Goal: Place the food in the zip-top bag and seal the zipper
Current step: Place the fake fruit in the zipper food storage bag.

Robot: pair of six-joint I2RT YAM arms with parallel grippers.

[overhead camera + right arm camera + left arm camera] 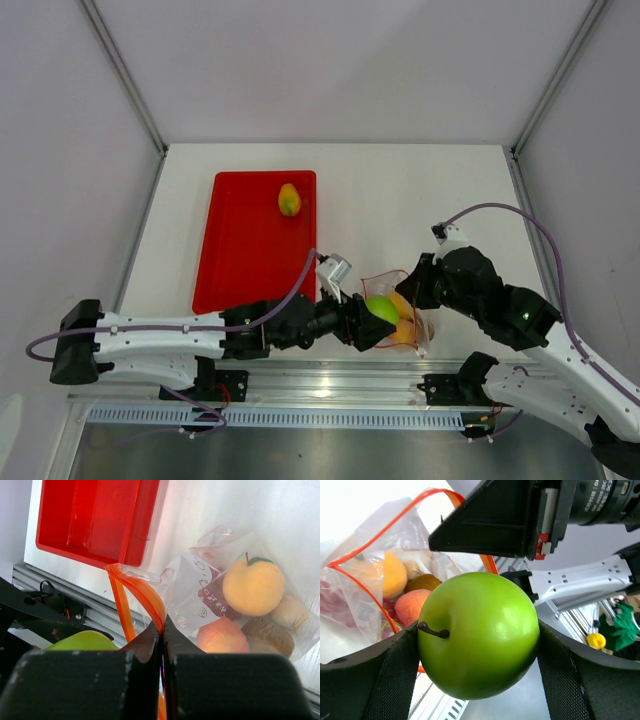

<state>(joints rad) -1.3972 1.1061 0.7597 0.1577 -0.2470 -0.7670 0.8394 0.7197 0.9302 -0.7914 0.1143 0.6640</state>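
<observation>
The left claw (366,324) grasps the apple (381,308), one finger (395,675) on each side of it. The apple's stalk lies sideways in the left wrist view. The apple hangs at the mouth of the bag (424,326), at the near edge of the table (420,190), between the two arms.

The right claw (162,630) is clenched on the zipper (144,592), pinching the strip between its closed fingers. From this pinch the strip loops out, and the mouth stands open towards the apple.

Inside the bag lie an orange (253,587), a peach (222,636), a kiwi (270,635) and a pale bulb (292,612), all packed close together. Dark red grapes (220,597) show through the printed plastic beside the orange. The peach lies nearest the mouth in the left wrist view.

The tray (240,250) sits on the table to the left of the bag, near it but apart. The mango (289,199) lies alone in the tray, close to its far right corner and well apart from the bag.
</observation>
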